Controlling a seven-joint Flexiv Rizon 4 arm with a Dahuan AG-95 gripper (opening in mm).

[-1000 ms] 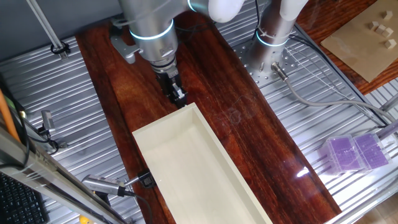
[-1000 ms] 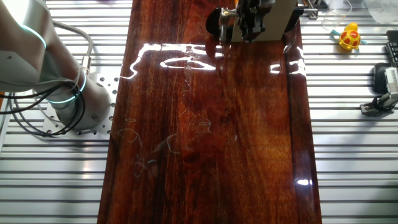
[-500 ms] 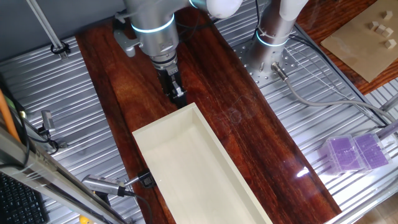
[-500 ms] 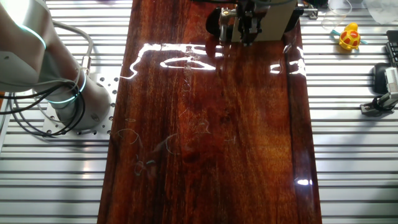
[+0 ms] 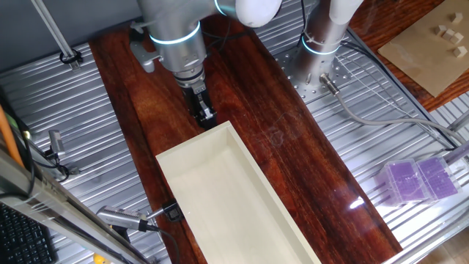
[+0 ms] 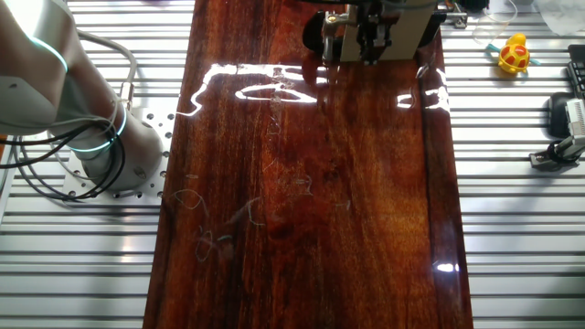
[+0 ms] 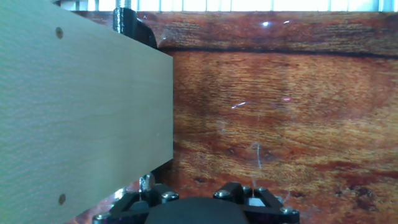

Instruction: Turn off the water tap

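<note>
While the arm leans in from the far end of the desk (image 5: pixel 293 169), its gripper (image 5: pixel 204 115) hangs well above the dark wood, right beside the short end of a long cream-coloured box (image 5: pixel 227 198). Whether it touches the box edge I cannot tell. The black fingers look drawn close together, but no view shows the tips plainly, so whether the gripper is closed or parted I cannot say.

As for the water tap, I cannot pick it out with certainty. In the hand view a pale wooden wall of the box (image 7: pixel 81 112) fills the left half, and a black clamp-like piece with a threaded metal stem (image 7: pixel 127 22) pokes up behind its top corner (possibly where the tap sits). A small metal stub (image 7: pixel 146 182) shows beneath the box's lower edge, near the gripper body.

From the other fixed view, the gripper (image 6: pixel 364 41) stands at the far edge of the glossy board, in front of the box (image 6: pixel 411 37). A yellow toy (image 6: pixel 514 55) lies off to the side on the ribbed metal, and a purple plastic case (image 5: pixel 419 180) sits well apart.
</note>
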